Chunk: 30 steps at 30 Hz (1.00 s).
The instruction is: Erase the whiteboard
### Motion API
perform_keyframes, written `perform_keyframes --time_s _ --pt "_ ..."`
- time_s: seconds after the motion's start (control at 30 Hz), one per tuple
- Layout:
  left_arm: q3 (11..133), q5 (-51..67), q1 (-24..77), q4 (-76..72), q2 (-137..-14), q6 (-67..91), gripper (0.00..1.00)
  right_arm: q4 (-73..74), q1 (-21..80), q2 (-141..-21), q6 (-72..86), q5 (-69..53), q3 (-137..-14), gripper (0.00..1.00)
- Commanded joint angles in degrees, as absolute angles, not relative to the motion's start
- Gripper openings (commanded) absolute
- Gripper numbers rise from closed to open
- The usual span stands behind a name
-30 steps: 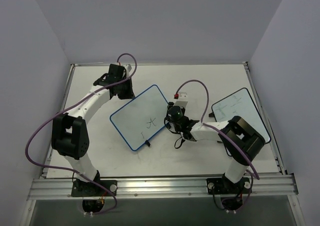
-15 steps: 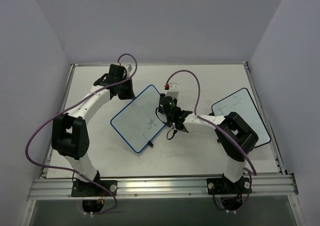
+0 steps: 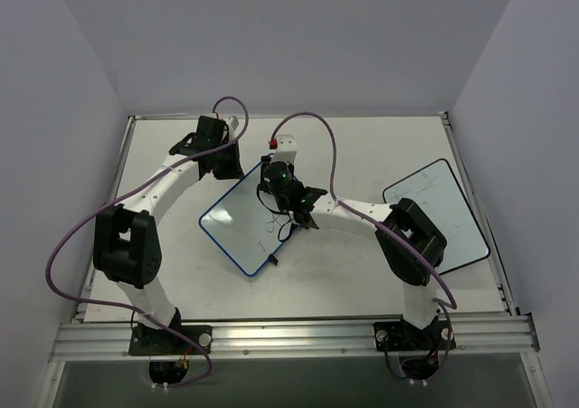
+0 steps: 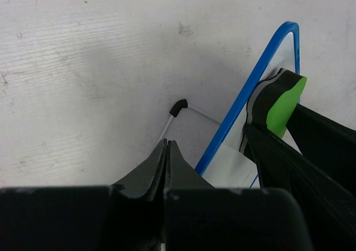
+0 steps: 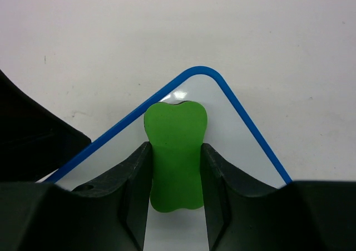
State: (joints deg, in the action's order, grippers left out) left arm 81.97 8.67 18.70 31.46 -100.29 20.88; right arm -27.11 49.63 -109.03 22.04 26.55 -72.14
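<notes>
From above, the whiteboard (image 3: 237, 232) sits in the middle of the table (image 3: 380, 146). The right gripper (image 3: 276, 191) reaches far across to the board's top corner. The left gripper (image 3: 226, 164) bends down beside that corner.

Left wrist: its fingers (image 4: 167, 167) are pressed together next to the blue edge.

Right wrist: its fingers (image 5: 136, 178) squeeze a green eraser (image 5: 175, 156) on the board.

light: bright, even | shadows: soft, diffuse | wrist foregrounds: slightly blurred

The left arm (image 3: 167, 186) arches forward, and the left gripper (image 4: 167, 153), fingers pressed together, sits just outside the far corner of the blue-framed whiteboard (image 3: 237, 232). The right arm (image 3: 362, 216) reaches across, and the right gripper (image 5: 175, 151) clamps a green foam eraser (image 5: 175, 129) over that corner.
</notes>
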Motion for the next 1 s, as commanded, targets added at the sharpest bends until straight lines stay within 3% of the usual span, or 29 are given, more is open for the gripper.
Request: perform_keyframes --time_s 0.0,0.57,0.97 --pt "81.74 10.37 19.34 32.17 -99.76 20.48 0.02 -24.61 50.45 -111.44 21.45 24.26 -74.71 0.00" --pt "81.83 10.46 19.51 32.08 -99.40 20.57 0.02 -29.71 50.62 -104.42 25.83 26.36 -58.90 0.00" --pt "81.91 10.28 20.13 32.25 -99.14 21.01 0.02 -34.10 56.16 -101.42 29.18 30.58 -48.52 0.00"
